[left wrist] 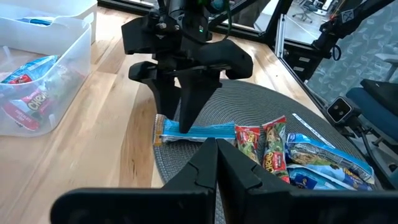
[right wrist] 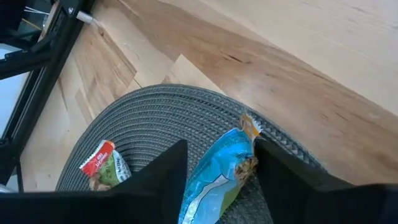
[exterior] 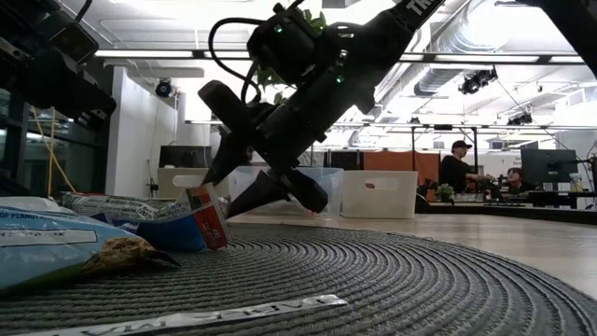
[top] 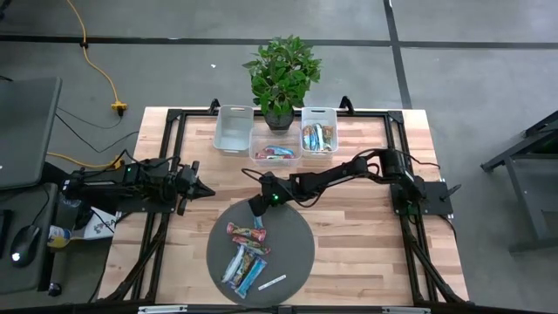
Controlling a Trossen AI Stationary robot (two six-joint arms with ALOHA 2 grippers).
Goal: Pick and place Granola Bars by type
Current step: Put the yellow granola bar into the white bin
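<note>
From above, the right gripper (top: 258,212) sits at the back edge of the round grey mat (top: 296,253), covering the light blue bar (right wrist: 217,177); its own wrist camera shows the fingers spread to either side of that bar, not yet pinching it. The other granola bars (top: 245,260) lie further forward on the mat, more fill the two bins (top: 296,144) by the plant (top: 281,74), and the low view shows them cut off. The left gripper (top: 199,187) waits with fingers together at the table's left side.

Shiny Granola Bars (top: 246,257) lie clustered on the round mat (top: 296,240).
</note>
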